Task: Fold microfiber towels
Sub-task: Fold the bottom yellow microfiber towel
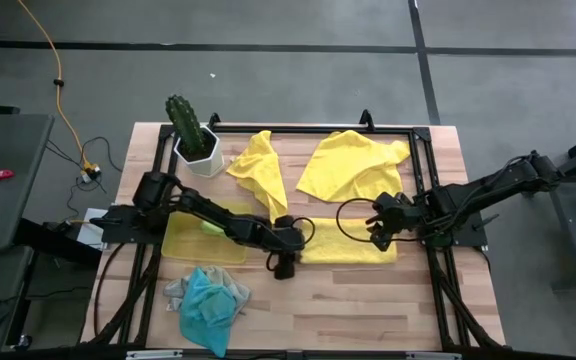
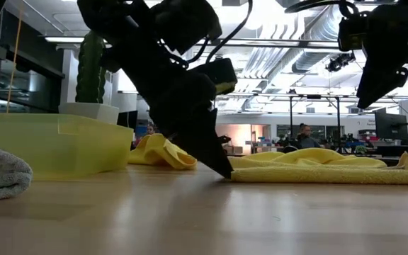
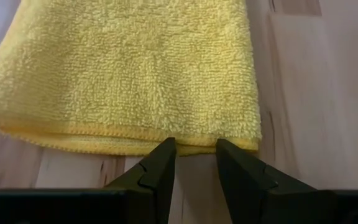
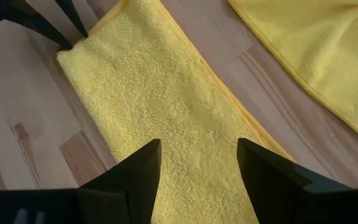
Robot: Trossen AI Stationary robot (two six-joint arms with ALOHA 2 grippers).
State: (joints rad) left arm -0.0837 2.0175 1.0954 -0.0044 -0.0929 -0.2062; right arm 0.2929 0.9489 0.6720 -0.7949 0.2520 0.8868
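A yellow towel, already folded into a long strip (image 1: pixel 348 247), lies flat on the bench (image 1: pixel 368 310) between the two arms, with the left tool (image 1: pixel 284 262) at its left short end and the right tool (image 1: pixel 381 232) over its right end. The left tool's fingertips (image 3: pixel 166 152) are tipped down to the wood, slightly parted and touching the strip's hem without clamping it (probably lined up to pinch that edge, or having just let it go). The right tool hangs above the strip, spread wide and holding nothing, well placed to take the other end so the strip can be halved again. More work waits: a spread yellow towel (image 1: pixel 353 165), a crumpled yellow one (image 1: pixel 258 170), and the turquoise towel (image 1: pixel 208 305) heaped on a grey towel (image 1: pixel 176 292) beside the tray (image 1: pixel 183 243).
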